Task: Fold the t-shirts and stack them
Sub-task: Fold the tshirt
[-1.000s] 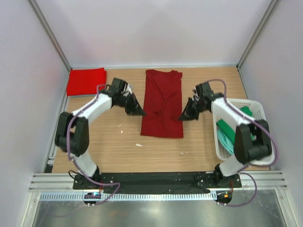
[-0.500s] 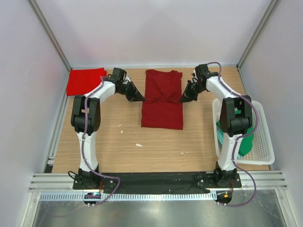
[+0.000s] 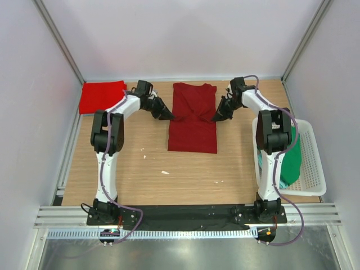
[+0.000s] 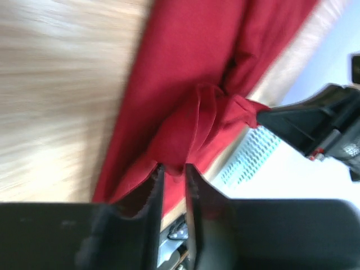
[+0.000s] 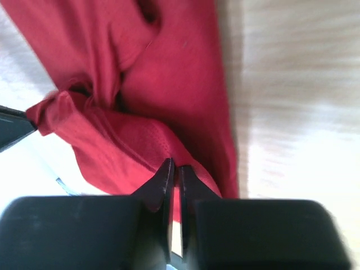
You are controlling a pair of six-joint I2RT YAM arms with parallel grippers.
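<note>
Fold step in hand: L gripper [image 3: 169,117] & R gripper [image 3: 215,118] each clamped narrow on opp. side edges of maroon t-shirt [image 3: 194,138], centre of table [image 3: 140,180]; next move prob. letting go of shirt, drawing both grippers away.

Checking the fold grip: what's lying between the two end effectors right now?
The dark maroon t-shirt fills the stretch between the left end effector and the right end effector, each pinching a side edge. The top external view shows this.
</note>
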